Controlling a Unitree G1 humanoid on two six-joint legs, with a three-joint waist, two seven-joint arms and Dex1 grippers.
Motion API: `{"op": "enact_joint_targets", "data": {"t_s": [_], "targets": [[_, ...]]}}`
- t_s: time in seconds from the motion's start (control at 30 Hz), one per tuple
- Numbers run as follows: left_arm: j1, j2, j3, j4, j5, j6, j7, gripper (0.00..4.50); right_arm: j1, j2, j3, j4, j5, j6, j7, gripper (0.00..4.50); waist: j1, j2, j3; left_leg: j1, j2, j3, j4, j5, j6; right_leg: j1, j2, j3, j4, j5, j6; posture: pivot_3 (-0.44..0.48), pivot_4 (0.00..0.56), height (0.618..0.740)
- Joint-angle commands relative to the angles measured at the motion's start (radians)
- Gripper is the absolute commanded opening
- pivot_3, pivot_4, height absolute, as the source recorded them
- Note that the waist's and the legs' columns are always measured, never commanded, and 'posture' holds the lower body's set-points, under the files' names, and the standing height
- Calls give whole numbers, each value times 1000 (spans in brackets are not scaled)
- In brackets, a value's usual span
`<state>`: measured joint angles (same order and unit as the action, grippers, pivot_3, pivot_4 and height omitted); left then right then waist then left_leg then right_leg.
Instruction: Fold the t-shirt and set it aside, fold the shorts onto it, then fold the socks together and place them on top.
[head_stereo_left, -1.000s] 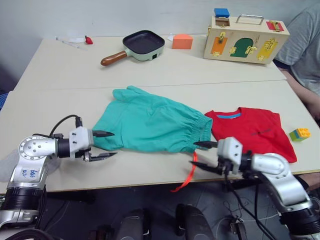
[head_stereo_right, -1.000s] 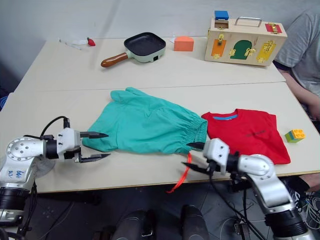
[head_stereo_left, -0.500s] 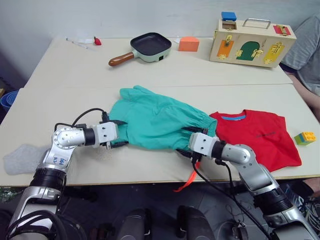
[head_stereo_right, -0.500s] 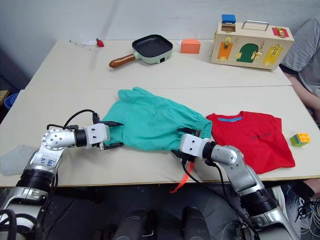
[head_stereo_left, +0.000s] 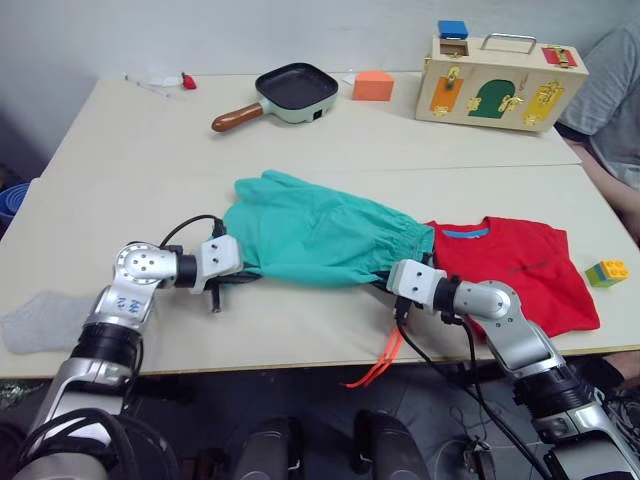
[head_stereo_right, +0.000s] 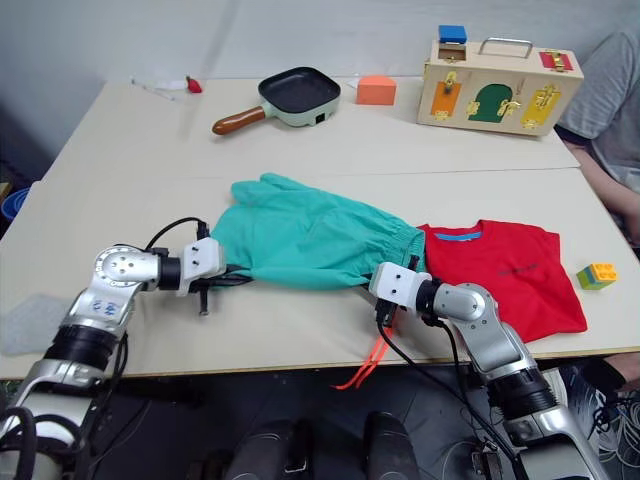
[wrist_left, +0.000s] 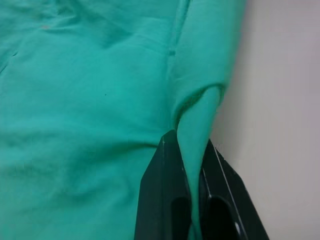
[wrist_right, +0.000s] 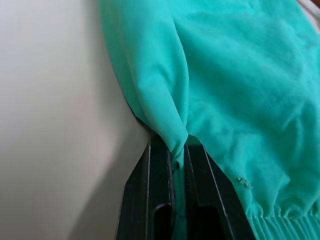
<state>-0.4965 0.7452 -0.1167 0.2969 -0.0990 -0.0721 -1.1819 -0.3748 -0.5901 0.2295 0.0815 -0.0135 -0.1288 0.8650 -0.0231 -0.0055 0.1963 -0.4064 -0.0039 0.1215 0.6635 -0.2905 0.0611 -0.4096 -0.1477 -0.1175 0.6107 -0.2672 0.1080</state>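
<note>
Cloth is now being pinched at both near corners of the shorts (head_stereo_left: 315, 240): a second ago the two grippers were hovering open in front of the hem, half a second ago they were sliding onto it, and now each is clamped on a fold of teal fabric. That suggests the grasp for the shorts fold is being completed and a lift could follow.

Going from the robot's left, one of the socks (head_stereo_left: 40, 320) is lying near the table's (head_stereo_left: 120, 190) near edge, well apart from the garments. The left gripper (wrist_left: 192, 155) is squeezing the corner of the shorts leg, the cloth rising in a ridge between its fingers. The shorts are spreading across the middle of the table, waistband toward the right. The right gripper (wrist_right: 178, 152) is nipping the near edge by the waistband, close to where the orange drawstring (head_stereo_left: 378, 358) is dangling over the table's front edge. Just beyond, the t-shirt (head_stereo_left: 515, 265) is lying flat and folded, the waistband touching or slightly overlapping it.

Bare tabletop is lying open behind the shorts; the frying pan (head_stereo_left: 285, 90) and wooden box (head_stereo_left: 495, 80) are sitting far back. A toy brick (head_stereo_left: 607, 271) is resting beside the shirt, near the right edge.
</note>
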Motion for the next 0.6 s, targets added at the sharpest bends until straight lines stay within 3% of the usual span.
{"op": "enact_joint_targets", "data": {"t_s": [0.03,0.17,0.33,0.53,0.6], "targets": [[127,78,57,-248,-88,152,-37,0,30,-44,-38,-30,60,-60,68,31,-8,0,0,0,0,0,0,0,1,0,0,-1,0,0,0,0,150,740],[346,122,152,-486,-121,236,43,0,76,-91,-53,-40,128,-125,160,31,-9,1,1,-1,1,1,-1,-2,2,1,0,-1,-5,0,0,0,150,740],[525,113,242,-674,-138,318,150,0,101,-130,-59,-22,171,-190,234,31,-1,0,2,0,1,0,0,-5,-3,1,-1,-1,-8,0,0,0,150,740],[647,72,257,-781,-201,384,206,0,109,-130,-73,32,219,-207,261,31,-1,1,2,2,1,0,0,-4,-6,1,-2,0,-7,0,0,0,150,740],[655,69,256,-790,-210,400,217,487,115,-142,-78,35,224,-215,269,568,1,1,2,2,1,0,-1,-4,-6,1,-2,0,-7,0,-1,0,150,740]]}}
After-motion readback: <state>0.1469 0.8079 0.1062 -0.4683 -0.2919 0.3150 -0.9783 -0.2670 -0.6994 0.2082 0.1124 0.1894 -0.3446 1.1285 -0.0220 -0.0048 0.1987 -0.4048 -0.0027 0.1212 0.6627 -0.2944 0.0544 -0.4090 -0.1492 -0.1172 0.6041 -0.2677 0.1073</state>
